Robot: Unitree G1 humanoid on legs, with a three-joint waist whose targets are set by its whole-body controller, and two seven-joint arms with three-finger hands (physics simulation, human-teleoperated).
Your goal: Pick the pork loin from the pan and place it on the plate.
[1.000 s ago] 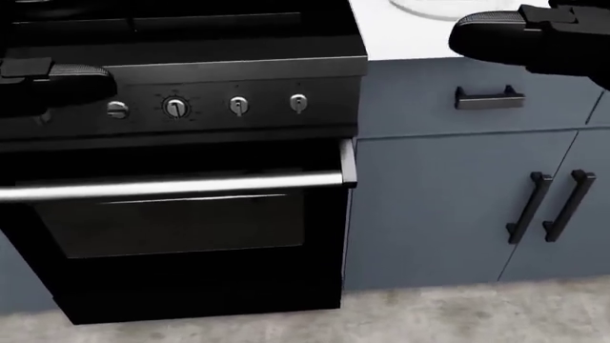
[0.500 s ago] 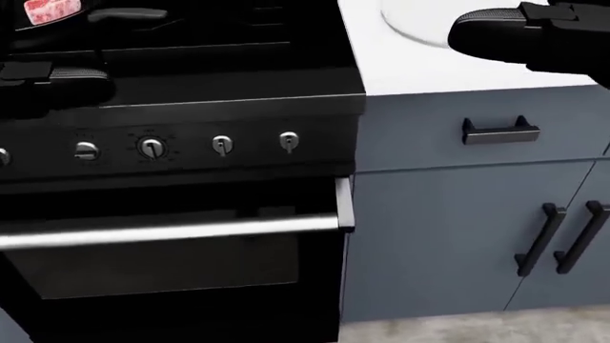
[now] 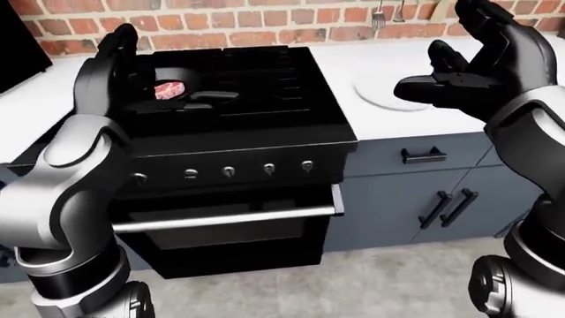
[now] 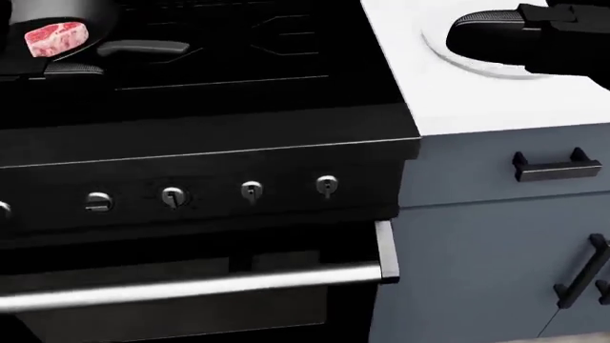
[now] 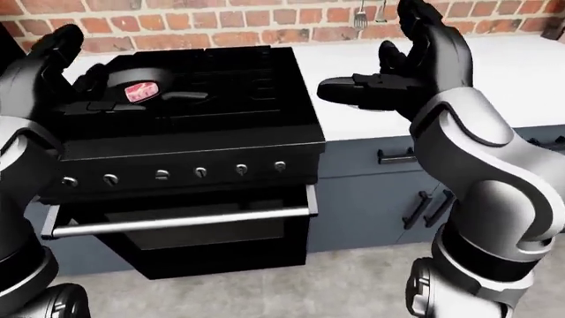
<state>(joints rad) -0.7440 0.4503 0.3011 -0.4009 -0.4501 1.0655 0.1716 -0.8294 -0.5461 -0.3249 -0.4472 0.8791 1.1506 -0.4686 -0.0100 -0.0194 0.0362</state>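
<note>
The left hand (image 3: 119, 56) is being held up with its fingers spread open, just beside the pan (image 3: 167, 89) on the black stove (image 3: 247, 112). Nothing is being gripped by it. The right hand (image 3: 468, 63) is being held open too, raised over the white surface (image 3: 389, 126), and nothing is being carried in it.

The pork loin (image 4: 55, 37) is seen as a pink piece lying inside the pan, at the top left of the stove in the head view. It is not being touched by either hand. The pan's handle (image 4: 143, 48) is pointing to the right. The plate (image 3: 389, 96) is being partly hidden by the right hand; it is sitting on the white surface, right of the stove and well apart from the pan.

The whole head view is being shifted compared with a second ago. Back then mostly the oven door (image 4: 191, 286), knobs and cabinets were being shown. Now the stove top, the pan and the meat are being shown more fully, so the camera is being tilted up, and the things themselves are not being moved.

This probably means the meat is now being found. The pick-up is not yet begun, and the left hand looks best placed for it.
</note>
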